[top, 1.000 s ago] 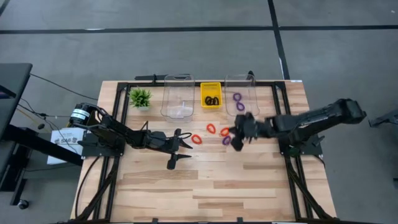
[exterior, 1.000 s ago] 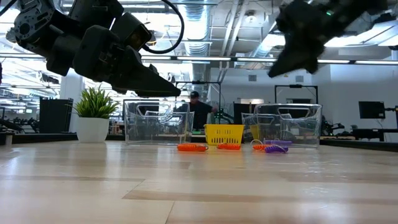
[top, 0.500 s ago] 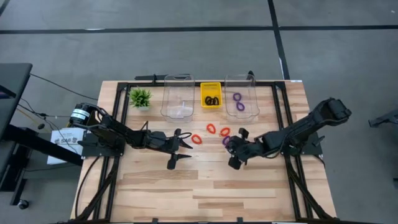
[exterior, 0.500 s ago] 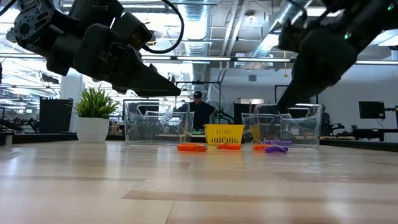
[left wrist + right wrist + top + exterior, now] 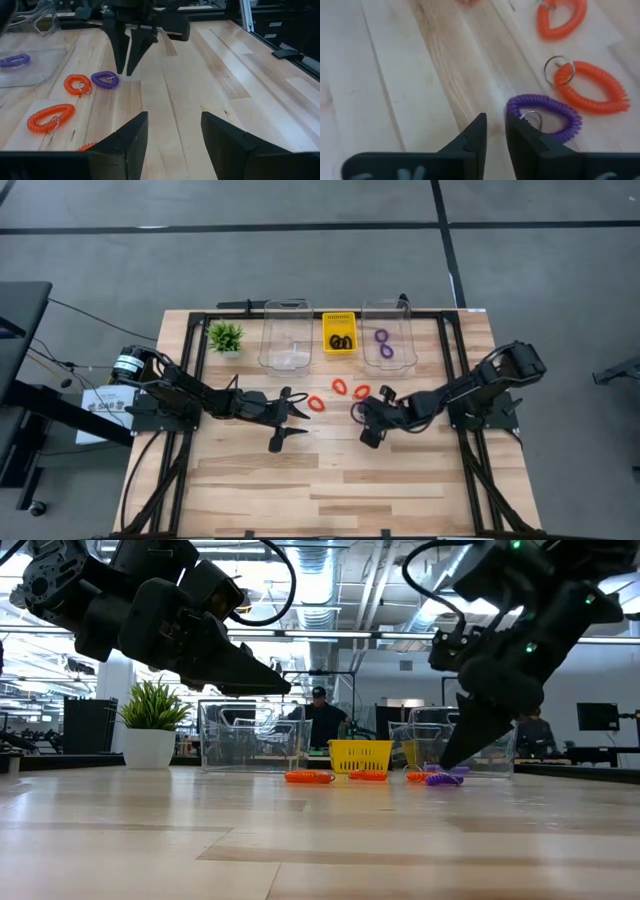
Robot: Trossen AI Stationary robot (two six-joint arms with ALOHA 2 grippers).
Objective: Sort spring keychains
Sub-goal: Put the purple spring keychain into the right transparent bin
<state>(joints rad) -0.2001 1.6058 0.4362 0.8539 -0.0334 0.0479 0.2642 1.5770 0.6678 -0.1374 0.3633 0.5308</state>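
Three red spring keychains and one purple keychain lie flat on the wooden table between the arms. More purple ones sit in the right clear bin, and black ones are in the yellow basket. My right gripper points down with its tips just beside the purple keychain, open by a narrow gap. Whether a tip touches the coil cannot be told. My left gripper hovers partly open, level, left of the nearest red keychain.
An empty clear bin, the yellow basket and a second clear bin stand in a row at the far edge. A small green plant is at the far left. Bare wood spans the near half. A person shows beyond the table.
My right gripper has moved from beside the right clear bin toward the near side and come down, tipping to point at the table beside the purple keychain. The keychains have stayed where they were.
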